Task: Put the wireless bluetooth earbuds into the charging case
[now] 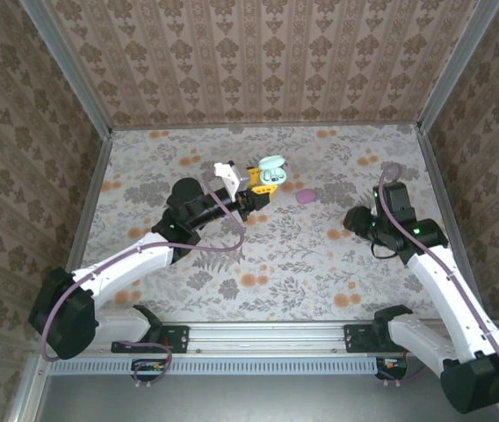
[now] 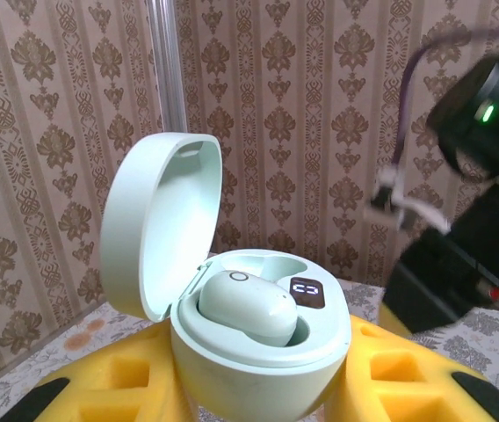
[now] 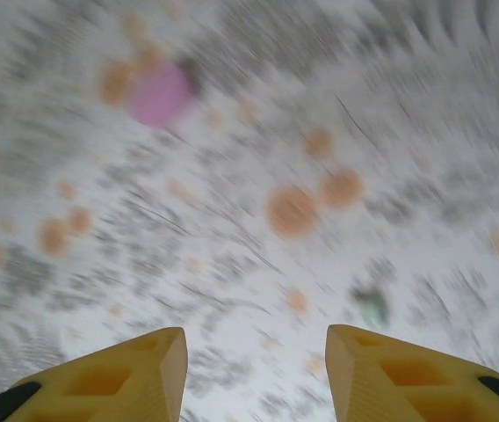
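Records left hand (image 1: 265, 183) clenched on open mint charging case (image 2: 258, 369), one earbud (image 2: 245, 303) seated inside. Records right hand (image 3: 254, 369) released, empty, over counter (image 3: 232, 255). Places probable loose earbud (image 3: 372, 308) ahead and right of it; axis blurred, untellable.

Brown damask walls (image 1: 258, 61), orange-flowered grey table (image 1: 320, 255), mint-green case (image 2: 258, 374), pink case (image 1: 305, 195)

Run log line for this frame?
left end effector: shut on mint case | case: open, one earbud seated | right end effector: open, empty
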Controlling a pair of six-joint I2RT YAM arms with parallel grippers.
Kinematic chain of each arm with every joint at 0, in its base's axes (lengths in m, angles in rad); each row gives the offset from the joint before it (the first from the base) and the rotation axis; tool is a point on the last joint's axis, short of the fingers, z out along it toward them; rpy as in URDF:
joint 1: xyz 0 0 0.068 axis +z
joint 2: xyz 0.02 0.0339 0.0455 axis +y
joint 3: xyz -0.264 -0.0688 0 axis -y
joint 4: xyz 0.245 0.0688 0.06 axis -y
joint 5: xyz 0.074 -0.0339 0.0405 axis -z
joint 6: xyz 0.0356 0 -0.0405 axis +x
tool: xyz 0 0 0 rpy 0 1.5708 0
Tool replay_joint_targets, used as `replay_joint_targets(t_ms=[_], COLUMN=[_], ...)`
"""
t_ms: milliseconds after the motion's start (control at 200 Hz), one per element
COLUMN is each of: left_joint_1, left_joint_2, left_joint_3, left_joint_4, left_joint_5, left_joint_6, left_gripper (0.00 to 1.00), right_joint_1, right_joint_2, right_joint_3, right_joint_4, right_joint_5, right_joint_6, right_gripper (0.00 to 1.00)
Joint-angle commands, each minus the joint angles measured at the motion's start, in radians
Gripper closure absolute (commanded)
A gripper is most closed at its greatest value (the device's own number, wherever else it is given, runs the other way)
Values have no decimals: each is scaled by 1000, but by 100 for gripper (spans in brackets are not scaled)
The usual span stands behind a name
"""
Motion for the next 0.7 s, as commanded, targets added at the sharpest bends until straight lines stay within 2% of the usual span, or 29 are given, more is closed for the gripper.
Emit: replay_joint_targets(t_ms=[0,225,405,695], left_joint_1=[-8,-10,-10,-8], left_joint_2=[-1,20,13,27], left_joint_3=[3,22,13,21], left_joint_4=[10,13,7,7], left_joint_5=[-7,-1,-12,-10], left_joint_6=[-14,-13,-8,0], left_gripper=[68,68,68,68], right_joint_1=[-24,-30,-81,-115], right_joint_2=[0,85,142,217], right_joint_3=[-77,-178,-228,-236], right_joint_4=[-63,33,101,173], right_joint_5=[-105,-56,-99,-141], right_joint_6=[47,70,66,78], right_gripper=[53,55,57,51])
